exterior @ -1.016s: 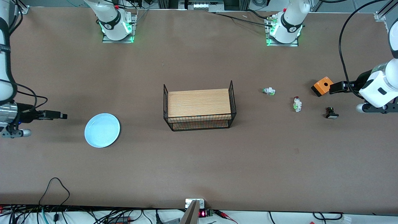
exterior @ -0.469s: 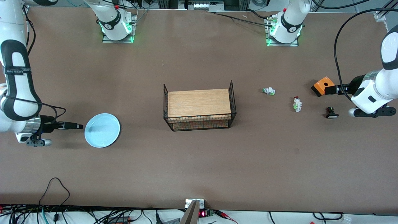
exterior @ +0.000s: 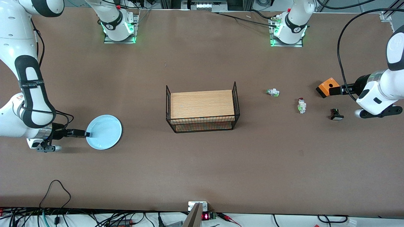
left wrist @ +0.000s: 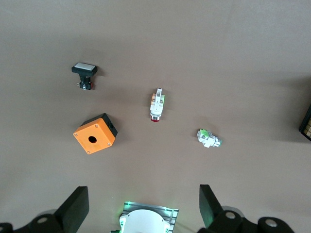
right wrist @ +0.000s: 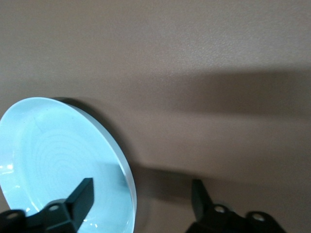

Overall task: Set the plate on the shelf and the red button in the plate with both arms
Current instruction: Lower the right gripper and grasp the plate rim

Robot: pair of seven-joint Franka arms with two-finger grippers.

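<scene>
From up front we only see our right gripper (exterior: pixel 86 133) at the plate (exterior: pixel 105 130); its wrist view shows wide fingers (right wrist: pixel 80 196) straddling the rim. Our left gripper (exterior: pixel 332 90), wide open, hangs over the orange box (exterior: pixel 325 86).

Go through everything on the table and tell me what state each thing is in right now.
plate: flat on the table, rim between the fingers of the open right gripper.
red button: lying on its side, untouched.
left gripper: open, over the orange box.
wire rack: upright, wooden board on top.
</scene>
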